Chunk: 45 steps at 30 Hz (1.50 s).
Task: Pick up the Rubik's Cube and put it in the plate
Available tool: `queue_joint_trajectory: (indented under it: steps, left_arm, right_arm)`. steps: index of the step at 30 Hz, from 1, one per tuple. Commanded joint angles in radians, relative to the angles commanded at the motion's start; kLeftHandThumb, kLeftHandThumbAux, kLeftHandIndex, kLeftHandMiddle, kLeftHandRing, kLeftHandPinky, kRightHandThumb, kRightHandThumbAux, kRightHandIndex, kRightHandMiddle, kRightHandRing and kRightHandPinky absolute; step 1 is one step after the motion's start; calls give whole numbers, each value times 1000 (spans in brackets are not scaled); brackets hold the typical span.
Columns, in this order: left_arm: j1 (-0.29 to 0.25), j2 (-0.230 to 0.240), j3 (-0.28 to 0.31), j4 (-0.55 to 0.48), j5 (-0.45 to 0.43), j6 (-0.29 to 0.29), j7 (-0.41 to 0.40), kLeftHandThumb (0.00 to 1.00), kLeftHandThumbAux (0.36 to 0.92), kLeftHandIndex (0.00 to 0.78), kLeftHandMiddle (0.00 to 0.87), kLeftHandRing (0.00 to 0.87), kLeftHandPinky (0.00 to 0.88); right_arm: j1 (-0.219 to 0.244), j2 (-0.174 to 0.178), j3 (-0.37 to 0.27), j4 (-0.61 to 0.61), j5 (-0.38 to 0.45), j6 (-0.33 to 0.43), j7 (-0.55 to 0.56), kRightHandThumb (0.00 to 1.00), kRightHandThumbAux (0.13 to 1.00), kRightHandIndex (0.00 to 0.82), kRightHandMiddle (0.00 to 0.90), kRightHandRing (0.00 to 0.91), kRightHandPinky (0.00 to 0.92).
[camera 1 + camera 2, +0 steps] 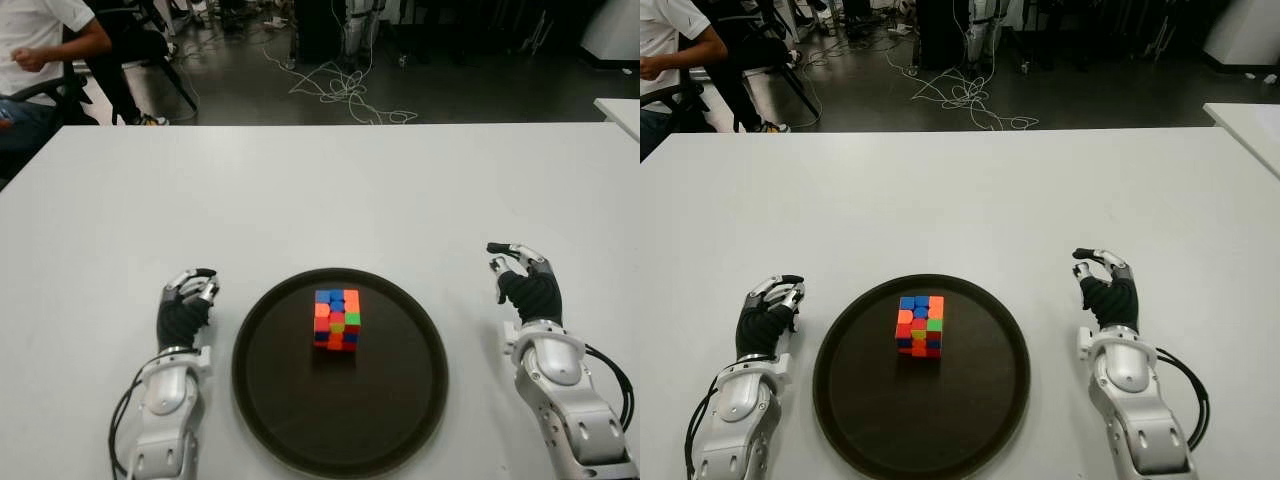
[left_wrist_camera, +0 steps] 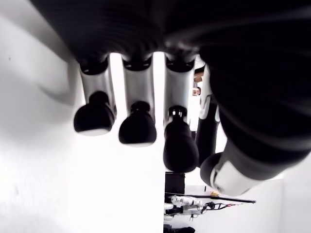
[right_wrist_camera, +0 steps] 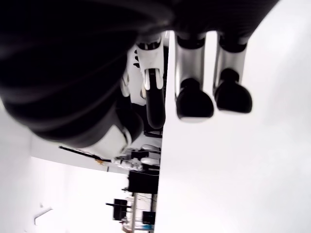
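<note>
On the white table [image 1: 320, 190], near its front edge, we see the dark round plate [image 1: 400, 420] with the Rubik's Cube [image 1: 337, 319] sitting inside it, slightly back of centre, well clear of the rim on every side. Our left hand [image 1: 185, 308] shows just left of the plate, its fingers [image 2: 137, 127] loosely curled and holding nothing. Our right hand [image 1: 525, 280] shows to the right of the plate with a wider gap of bare table between, fingers [image 3: 194, 101] relaxed and empty too. Beyond the plate the tabletop lies open up to its far edge. Past that edge, cables [image 1: 345, 90] trail on the floor, and a seated person [image 1: 40, 50] is at far left.
</note>
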Motion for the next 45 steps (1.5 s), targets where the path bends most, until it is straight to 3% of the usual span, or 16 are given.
queue_joint_trajectory:
  steps: [7, 18, 25, 45]
  left_arm:
    - [3, -4, -1, -1, -4, -5, -2, 707, 707, 443, 792, 817, 818]
    - [4, -9, 5, 11, -24, -41, -16, 708, 706, 444, 791, 816, 818]
    - [5, -9, 10, 14, -35, -47, -20, 709, 706, 444, 791, 818, 820]
    - [4, -11, 8, 34, -42, -86, -18, 710, 706, 444, 800, 825, 823]
  right_arm:
    - [12, -17, 27, 93, -40, -213, 26, 701, 723, 439, 826, 843, 849]
    - [3, -12, 22, 235, -27, -467, 82, 698, 724, 439, 830, 844, 847]
    - [-7, -14, 26, 285, -33, -538, 91, 696, 725, 439, 831, 843, 843]
    - [-26, -21, 25, 347, -54, -618, 95, 697, 725, 439, 832, 841, 841]
